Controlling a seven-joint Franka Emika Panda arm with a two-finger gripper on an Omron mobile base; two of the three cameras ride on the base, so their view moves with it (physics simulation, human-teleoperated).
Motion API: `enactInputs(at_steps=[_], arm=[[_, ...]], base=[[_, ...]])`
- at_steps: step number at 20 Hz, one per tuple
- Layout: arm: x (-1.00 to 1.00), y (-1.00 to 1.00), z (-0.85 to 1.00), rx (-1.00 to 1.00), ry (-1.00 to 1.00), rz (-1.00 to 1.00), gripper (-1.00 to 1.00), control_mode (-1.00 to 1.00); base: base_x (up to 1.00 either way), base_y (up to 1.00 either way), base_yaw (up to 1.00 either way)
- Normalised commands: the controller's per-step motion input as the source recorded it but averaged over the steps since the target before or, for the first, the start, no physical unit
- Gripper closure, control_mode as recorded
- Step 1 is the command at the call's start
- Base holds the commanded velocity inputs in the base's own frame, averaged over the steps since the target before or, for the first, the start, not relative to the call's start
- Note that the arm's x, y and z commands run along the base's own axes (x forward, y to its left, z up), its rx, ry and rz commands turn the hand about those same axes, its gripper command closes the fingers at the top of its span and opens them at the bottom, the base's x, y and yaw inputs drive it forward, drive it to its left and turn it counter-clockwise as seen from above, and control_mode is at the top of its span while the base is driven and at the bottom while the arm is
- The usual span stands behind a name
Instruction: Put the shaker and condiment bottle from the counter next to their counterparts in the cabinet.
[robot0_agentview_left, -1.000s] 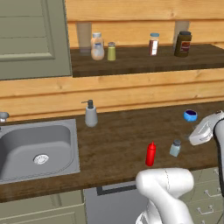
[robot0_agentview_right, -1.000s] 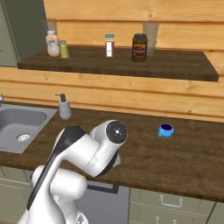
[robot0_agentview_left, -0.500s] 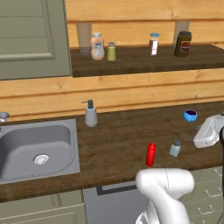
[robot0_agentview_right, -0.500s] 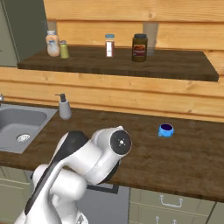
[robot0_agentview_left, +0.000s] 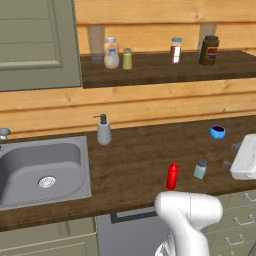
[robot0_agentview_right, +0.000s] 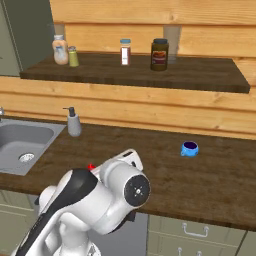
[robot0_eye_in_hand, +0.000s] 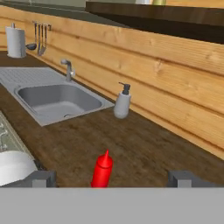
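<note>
hand view: slim red condiment bottle (robot0_eye_in_hand: 102, 169)

Red condiment bottle (robot0_agentview_left: 172, 176), dark brown counter (robot0_agentview_left: 135, 160)

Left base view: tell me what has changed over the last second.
The end effector has sunk lower at the right edge and tipped flatter, level with the shaker; it holds nothing. The condiment bottle, the shaker and the blue cup stand where they did on the counter.
</note>
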Motion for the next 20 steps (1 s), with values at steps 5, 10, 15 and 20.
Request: enactInputs(at_steps=[5,10,15,20], arm=[[-0.04,0.53,-0.22,0.05,0.00,0.00,-1.00,-1.00],[-0.03,0.50,-0.31,0.10,0.00,0.00,-1.00,-1.00],[-0.42,0.23,-0.29,0.07,-0.01,0.00,-1.00,-1.00],[-0.16,0.10,-0.60,0.00,-0.12,0.00,-1.00,-1.00]], base=[[0.00,0.00,0.00],[0.00,0.00,0.00],[0.00,0.00,0.00],[0.00,0.00,0.00]])
